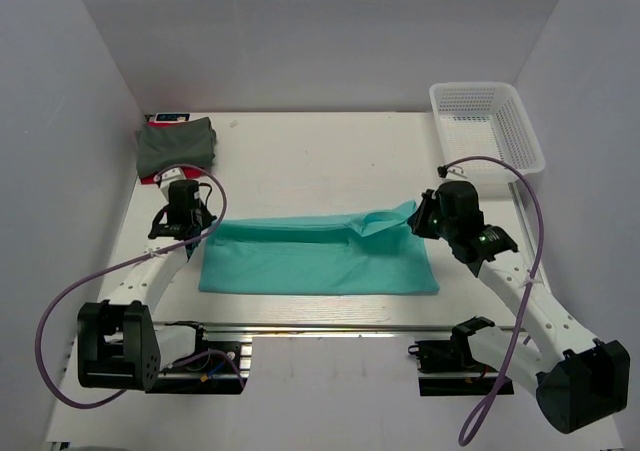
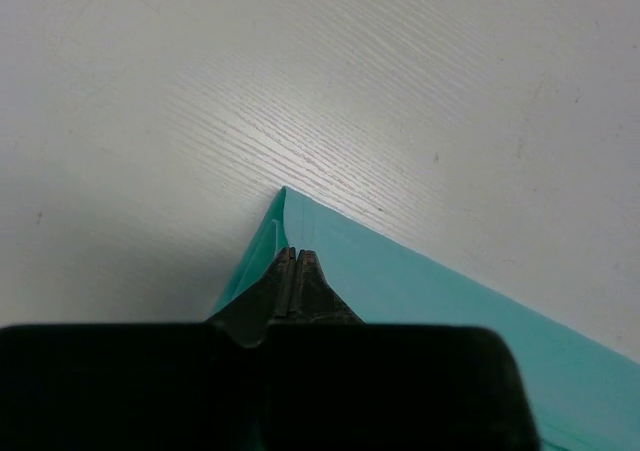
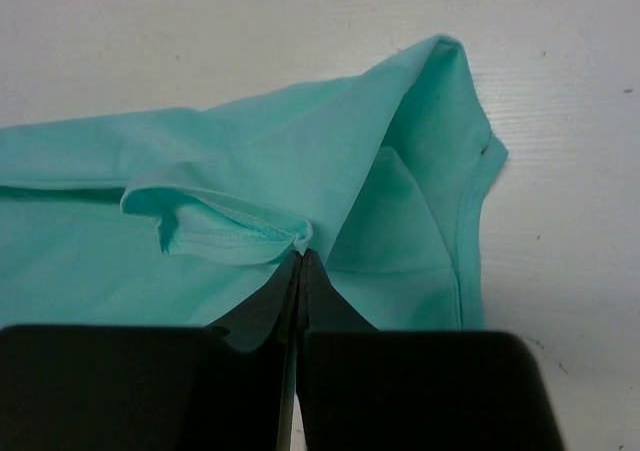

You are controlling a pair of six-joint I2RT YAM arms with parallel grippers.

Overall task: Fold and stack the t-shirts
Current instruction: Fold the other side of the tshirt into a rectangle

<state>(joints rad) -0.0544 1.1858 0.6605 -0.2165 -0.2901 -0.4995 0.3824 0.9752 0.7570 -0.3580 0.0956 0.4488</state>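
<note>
Saw teal shirt [image 1: 320,256] laid out as a long folded strip across the middle of the counter [image 1: 300,151], running left to right. Found left hand [image 2: 295,256] shut tight over the strip's far left corner. Some cloth was pinched there. Found right hand [image 3: 302,256] closed on a sleeve hem at the strip's far right end, holding that bit lifted and bunched. Noted grey-green shirt [image 1: 177,146] folded at the far left corner, lying on top of a red shirt [image 1: 149,179]. Spotted white basket [image 1: 490,121] at the far right, well apart from the teal shirt.
</note>
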